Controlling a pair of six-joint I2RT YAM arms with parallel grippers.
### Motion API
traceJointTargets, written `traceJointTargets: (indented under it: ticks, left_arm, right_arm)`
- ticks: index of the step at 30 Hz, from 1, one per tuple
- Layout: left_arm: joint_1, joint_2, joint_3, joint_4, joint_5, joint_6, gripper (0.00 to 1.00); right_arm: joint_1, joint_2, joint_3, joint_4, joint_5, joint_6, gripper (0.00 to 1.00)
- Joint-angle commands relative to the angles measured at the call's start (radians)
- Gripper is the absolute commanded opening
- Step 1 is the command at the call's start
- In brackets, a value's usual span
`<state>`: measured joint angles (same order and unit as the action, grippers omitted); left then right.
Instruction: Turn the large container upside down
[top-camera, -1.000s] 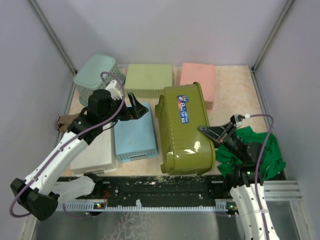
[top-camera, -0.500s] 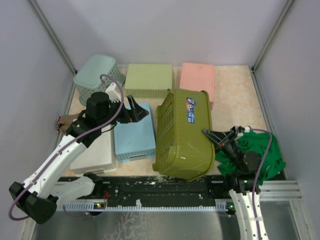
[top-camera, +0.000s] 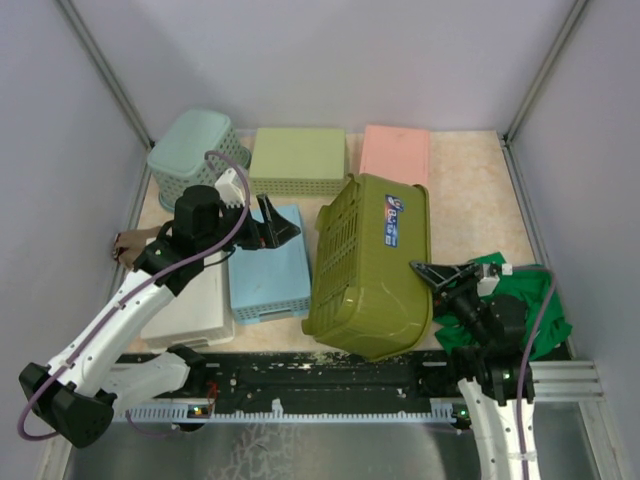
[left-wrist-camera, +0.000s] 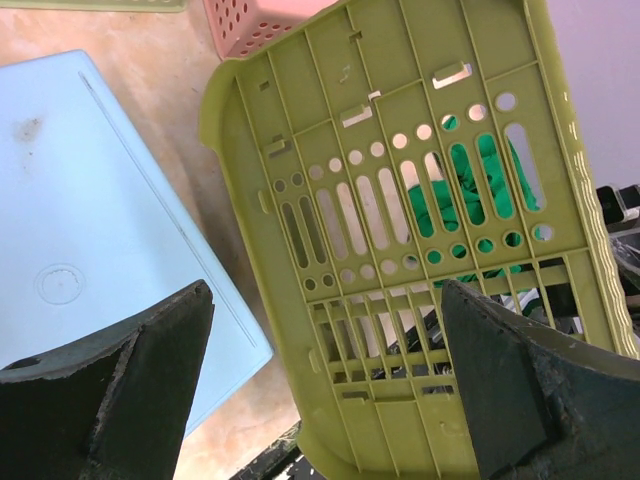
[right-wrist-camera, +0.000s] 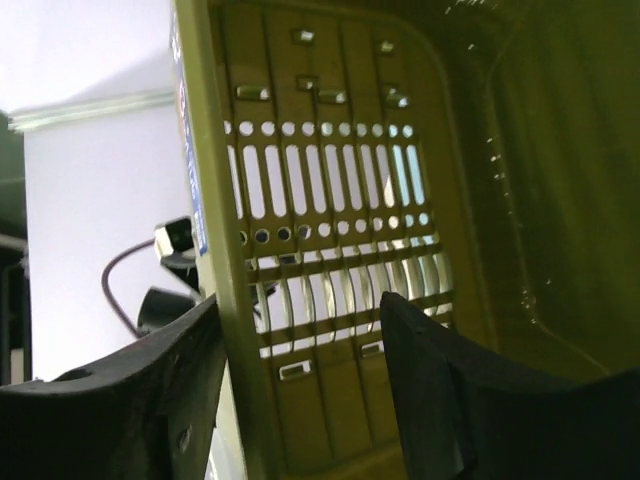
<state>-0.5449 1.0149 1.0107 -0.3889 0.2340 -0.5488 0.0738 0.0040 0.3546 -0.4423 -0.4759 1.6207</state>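
The large container (top-camera: 368, 265) sits mid-table, between a pale blue bin (top-camera: 268, 272) on its left and a green cloth (top-camera: 520, 305) on its right. It is tipped up on one long side, so its slotted base faces up and to the left and its open mouth faces right. Its long axis runs near to far. The right gripper (top-camera: 432, 274) is the nearer one, close against the right-hand rim. In the right wrist view its fingers are spread wide, with the slotted wall and rim (right-wrist-camera: 225, 300) standing up between them. The jaws are not closed on the wall, and I cannot tell whether either pad touches it. The left gripper (top-camera: 279, 218) hangs over the blue bin, jaws also wide and holding nothing. The base (left-wrist-camera: 400, 230) lies to its right, apart from the fingers. The container's near lower edge is hidden under its own bulk, so what it rests on is unclear.
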Motion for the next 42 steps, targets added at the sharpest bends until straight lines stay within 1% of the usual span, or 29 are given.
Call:
traceJointTargets:
  ticks: [1, 3, 6, 11, 13, 17, 22, 25, 28, 31, 34, 36, 38, 40, 42]
  left_arm:
    - [0.003, -0.005, -0.012, 0.028, 0.037, 0.015, 1.00]
    - [0.003, -0.003, -0.013, 0.031, 0.039, 0.014, 1.00]
    - [0.003, -0.002, -0.015, 0.031, 0.045, 0.016, 1.00]
    - [0.003, -0.007, -0.018, 0.031, 0.049, 0.016, 1.00]
    - [0.003, -0.008, -0.021, 0.031, 0.050, 0.015, 1.00]
    - [0.003, -0.009, -0.023, 0.031, 0.059, 0.013, 1.00]
    - [0.003, -0.017, -0.024, 0.026, 0.051, 0.014, 1.00]
    - [0.003, -0.023, -0.024, 0.021, 0.050, 0.014, 1.00]
    - [0.003, -0.023, -0.026, 0.020, 0.050, 0.014, 1.00]
    - [0.003, -0.023, -0.026, 0.019, 0.056, 0.010, 1.00]
    - [0.003, -0.022, -0.025, 0.021, 0.060, 0.007, 1.00]
    - [0.003, -0.022, -0.024, 0.021, 0.064, 0.005, 1.00]
    - [0.003, -0.025, -0.024, 0.021, 0.067, 0.004, 1.00]
    - [0.003, -0.028, -0.024, 0.017, 0.064, 0.005, 1.00]
    - [0.003, -0.030, -0.024, 0.012, 0.059, 0.010, 1.00]
  right_arm:
    - [0.000, 0.007, 0.032, -0.285, 0.095, -0.159, 0.67]
    - [0.000, 0.026, 0.047, -0.294, 0.110, -0.195, 0.74]
    - [-0.001, 0.066, 0.121, -0.377, 0.190, -0.271, 0.78]
    - [0.000, 0.144, 0.256, -0.526, 0.358, -0.378, 0.80]
    - [0.000, 0.169, 0.291, -0.558, 0.408, -0.412, 0.83]
    - [0.000, 0.201, 0.308, -0.579, 0.440, -0.452, 0.84]
    - [0.000, 0.200, 0.301, -0.586, 0.464, -0.467, 0.84]
    - [0.000, 0.204, 0.334, -0.630, 0.538, -0.490, 0.84]
    - [0.000, 0.221, 0.394, -0.697, 0.650, -0.504, 0.82]
    - [0.000, 0.239, 0.453, -0.688, 0.709, -0.560, 0.82]
    - [0.000, 0.254, 0.481, -0.609, 0.688, -0.647, 0.82]
    - [0.000, 0.276, 0.498, -0.548, 0.635, -0.725, 0.82]
    - [0.000, 0.304, 0.505, -0.450, 0.496, -0.854, 0.82]
    - [-0.001, 0.344, 0.508, -0.360, 0.296, -0.963, 0.82]
    - [0.000, 0.409, 0.529, -0.335, 0.153, -1.032, 0.82]
